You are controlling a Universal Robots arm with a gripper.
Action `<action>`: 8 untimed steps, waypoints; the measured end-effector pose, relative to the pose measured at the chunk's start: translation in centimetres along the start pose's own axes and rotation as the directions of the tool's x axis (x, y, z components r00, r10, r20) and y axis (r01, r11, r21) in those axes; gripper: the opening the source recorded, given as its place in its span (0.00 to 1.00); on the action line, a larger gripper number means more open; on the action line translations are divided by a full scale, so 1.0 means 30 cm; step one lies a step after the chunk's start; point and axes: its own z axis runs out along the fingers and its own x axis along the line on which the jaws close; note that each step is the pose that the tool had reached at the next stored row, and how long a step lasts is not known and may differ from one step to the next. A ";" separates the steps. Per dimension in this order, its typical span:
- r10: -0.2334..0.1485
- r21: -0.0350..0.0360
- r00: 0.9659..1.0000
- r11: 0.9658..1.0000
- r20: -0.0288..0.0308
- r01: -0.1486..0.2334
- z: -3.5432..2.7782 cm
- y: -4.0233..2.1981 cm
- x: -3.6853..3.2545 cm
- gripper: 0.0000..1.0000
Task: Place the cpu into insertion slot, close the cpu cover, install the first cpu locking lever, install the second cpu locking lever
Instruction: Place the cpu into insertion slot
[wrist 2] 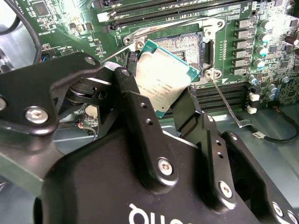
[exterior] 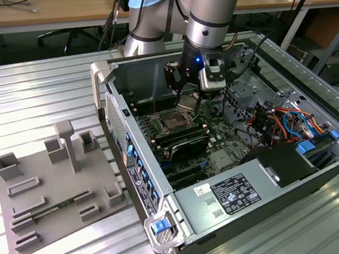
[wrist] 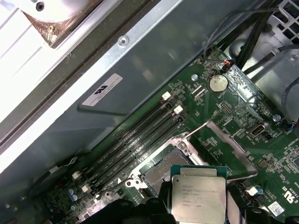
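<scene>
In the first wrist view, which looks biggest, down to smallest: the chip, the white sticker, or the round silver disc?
1. cpu, helped by being nearest the camera
2. white sticker
3. round silver disc

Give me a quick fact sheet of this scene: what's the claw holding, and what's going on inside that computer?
setting: open computer case on a metal table
claw: shut on the cpu, pinching its edges
cpu: held clear of the insertion slot, not seated
insertion slot: empty, pin field exposed
cpu cover: swung open beside the slot
locking lever: thin wire, unlatched
</scene>
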 end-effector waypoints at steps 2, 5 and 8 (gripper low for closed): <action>0.004 0.000 1.000 1.000 0.000 -0.004 0.000 0.000 0.000 0.55; 0.010 0.000 1.000 1.000 0.000 -0.010 0.001 0.000 0.000 0.55; 0.014 0.000 1.000 1.000 0.001 -0.014 0.001 0.000 0.000 0.55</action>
